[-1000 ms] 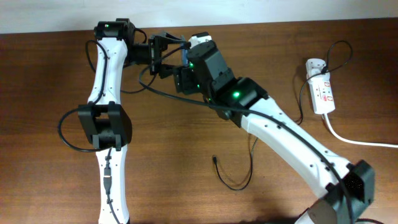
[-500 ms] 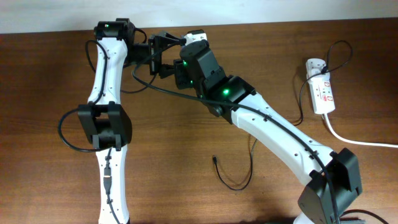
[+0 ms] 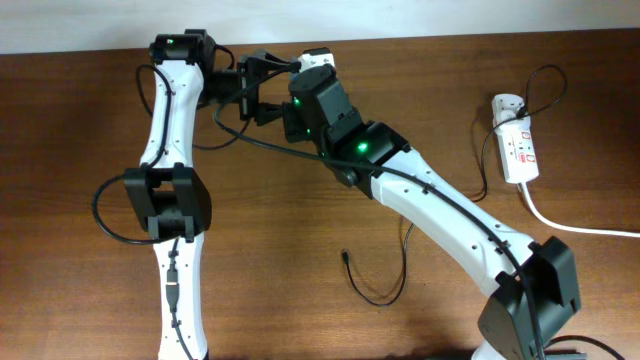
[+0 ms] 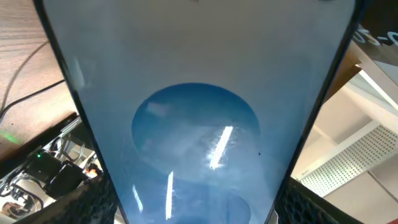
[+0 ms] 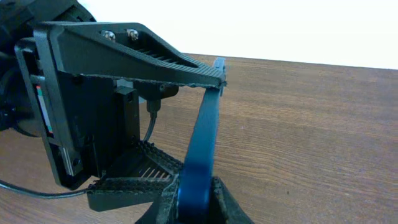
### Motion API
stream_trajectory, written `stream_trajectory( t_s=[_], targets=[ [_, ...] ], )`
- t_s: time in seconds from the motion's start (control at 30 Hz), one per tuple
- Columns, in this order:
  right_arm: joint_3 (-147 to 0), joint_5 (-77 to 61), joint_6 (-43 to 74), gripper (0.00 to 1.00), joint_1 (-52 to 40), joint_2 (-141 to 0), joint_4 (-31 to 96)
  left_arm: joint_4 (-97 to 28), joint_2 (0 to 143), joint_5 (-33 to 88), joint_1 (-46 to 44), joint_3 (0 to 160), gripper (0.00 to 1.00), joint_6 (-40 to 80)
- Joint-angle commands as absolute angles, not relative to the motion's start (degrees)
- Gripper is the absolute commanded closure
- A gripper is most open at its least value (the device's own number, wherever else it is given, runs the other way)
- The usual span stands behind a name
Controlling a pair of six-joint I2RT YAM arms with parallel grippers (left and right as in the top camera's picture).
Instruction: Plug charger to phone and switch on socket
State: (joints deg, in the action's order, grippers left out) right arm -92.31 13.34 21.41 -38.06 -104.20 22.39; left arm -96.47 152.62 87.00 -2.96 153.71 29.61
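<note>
The phone [image 4: 199, 93], blue screen with a lighter oval, fills the left wrist view. My left gripper [image 4: 200, 210] grips it across its width, one dark finger on each long edge. Seen edge-on in the right wrist view, the phone [image 5: 205, 124] stands upright between the left gripper's fingers [image 5: 155, 62], held above the table. My right gripper [image 5: 198, 199] is shut on its near end, pads against both faces. Overhead, both grippers meet at the back left [image 3: 275, 90] and cover the phone. The charger's plug tip [image 3: 344, 255] lies loose on the table. The socket [image 3: 518, 148] lies at the far right.
The charger's thin black cable [image 3: 385, 292] loops on the table under the right arm and runs up to the adapter at the socket's far end [image 3: 506, 104]. A thick white cord [image 3: 580, 226] leaves the socket toward the right edge. A pale wall borders the table's far edge.
My right gripper has slid in a little to the left and closed its fingers on the phone. The left gripper has kept its grip and place.
</note>
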Motion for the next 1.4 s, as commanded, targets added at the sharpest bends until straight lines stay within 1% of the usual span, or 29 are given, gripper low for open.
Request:
stream_trajectory(
  t_s=[0.0,0.07,0.1,0.13,0.17,0.23,0.33,0.37,0.43,0.5,0.53,0.57,0.67,0.73,0.77,0.87,0.93,0.97,1.0,1.1,1.17,1.23,1.27,1.37],
  targets=[
    [-93.1,12.8,23.1,0.9,-38.6,-105.0,22.2,-96.5,152.1,90.2,-2.9,155.3,0.24,28.6],
    [-93.1,14.3,26.5,0.96,-38.6,-105.0,22.0,-96.5,152.1,90.2,-2.9,155.3,0.23,28.6],
    [-93.1,15.4,28.7,0.96,-38.6,-104.9,22.0,-96.5,152.1,90.0,-2.9,155.3,0.13,28.6],
    [-93.2,16.6,31.1,0.96,-38.6,-104.8,22.0,-96.0,152.1,90.0,-2.9,155.3,0.06,28.6],
    [-93.4,17.5,33.3,0.96,-38.6,-104.7,22.0,-94.7,152.1,90.0,-2.9,155.3,0.02,28.6],
    [-93.4,21.4,41.1,0.96,-38.6,-103.7,21.6,-88.6,152.1,90.0,-2.9,155.3,0.01,28.7],
    [-93.4,21.9,47.2,0.96,-38.6,-101.9,19.2,-85.2,152.1,87.6,-2.9,155.3,0.01,28.7],
    [-93.4,22.2,51.2,0.96,-38.5,-101.4,18.9,-84.4,152.1,86.3,-2.9,155.3,0.01,28.7],
    [-93.3,23.6,64.7,0.96,-38.5,-101.3,19.1,-81.3,152.1,82.7,-2.9,155.3,0.01,30.1],
    [-93.3,23.7,83.4,0.96,-38.5,-101.3,20.9,-80.2,152.1,82.3,-3.0,155.3,0.0,30.6],
    [-93.3,23.7,92.8,0.96,-38.5,-101.3,22.6,-80.1,152.1,82.3,-3.0,155.3,0.06,32.6],
    [-93.3,23.6,99.5,0.96,-38.5,-101.3,24.0,-80.1,152.1,82.3,-3.0,155.3,0.08,34.7],
    [-93.3,23.6,101.5,0.96,-38.5,-101.3,24.4,-80.2,152.1,82.3,-3.0,155.3,0.11,42.6],
    [-93.3,23.7,101.6,0.96,-38.6,-101.3,23.6,-80.2,152.1,82.3,-3.0,155.3,0.13,45.0],
    [-93.3,23.7,102.1,0.96,-38.6,-101.3,23.3,-80.2,152.1,82.3,-3.0,155.3,0.17,45.9],
    [-93.3,23.6,109.5,0.96,-38.6,-101.6,23.4,-80.2,152.1,84.7,-3.0,155.3,0.28,50.4],
    [-93.3,23.6,110.0,0.96,-38.6,-101.6,23.4,-80.2,152.1,84.7,-3.0,155.3,0.35,51.5],
    [-93.3,23.6,110.0,0.96,-38.6,-101.6,23.4,-80.2,152.1,84.7,-3.0,155.3,0.43,51.5],
    [-93.3,23.6,110.0,0.96,-38.6,-101.6,23.4,-80.4,152.1,85.0,-3.0,155.3,0.45,52.0],
    [-93.3,23.6,110.0,0.96,-38.6,-101.6,23.2,-80.6,152.1,87.4,-3.0,155.3,0.46,53.2],
    [-93.3,23.4,110.1,0.96,-38.7,-101.6,23.1,-80.6,152.1,88.3,-3.0,155.3,0.5,53.2],
    [-93.3,22.4,110.0,0.96,-38.7,-101.6,23.0,-80.6,152.1,88.3,-3.1,155.3,0.48,53.1],
    [-93.3,22.3,110.0,0.96,-38.7,-101.6,23.1,-80.6,152.1,88.0,-3.3,155.3,0.46,53.1],
    [-93.3,21.4,110.0,0.96,-38.7,-101.6,22.9,-80.6,152.1,82.8,-4.5,155.3,0.48,53.1]
  ],
)
